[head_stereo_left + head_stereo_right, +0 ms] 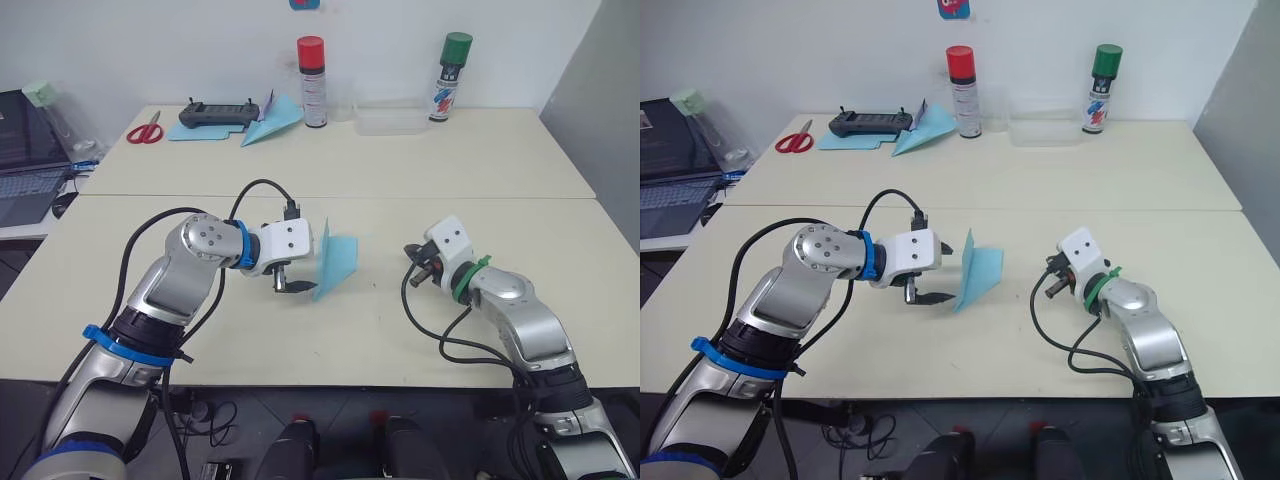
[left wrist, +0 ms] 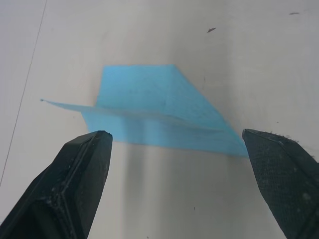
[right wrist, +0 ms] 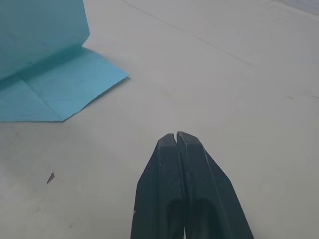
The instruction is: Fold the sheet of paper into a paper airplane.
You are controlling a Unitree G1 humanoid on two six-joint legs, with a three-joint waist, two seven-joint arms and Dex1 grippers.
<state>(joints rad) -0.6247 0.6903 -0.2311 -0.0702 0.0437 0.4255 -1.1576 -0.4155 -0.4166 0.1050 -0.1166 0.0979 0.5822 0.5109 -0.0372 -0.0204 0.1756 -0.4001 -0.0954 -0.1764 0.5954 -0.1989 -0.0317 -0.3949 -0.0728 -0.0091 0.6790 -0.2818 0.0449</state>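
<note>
Centrally, the paper airplane (image 1: pixel 334 264) stands just beyond the wide-open, empty left gripper (image 1: pixel 291 288); the right gripper (image 1: pixel 420 262), closed and empty, sits farther off.

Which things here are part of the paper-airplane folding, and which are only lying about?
Part of the job:
- paper airplane, on the near table, one wing upright
- left gripper, jaws open, beside it
- right gripper, jaws shut, apart from it

Lying about, all on the far table:
- second paper dart and flat blue sheet
- scissors
- black controller
- two spray cans
- clear tray
</note>
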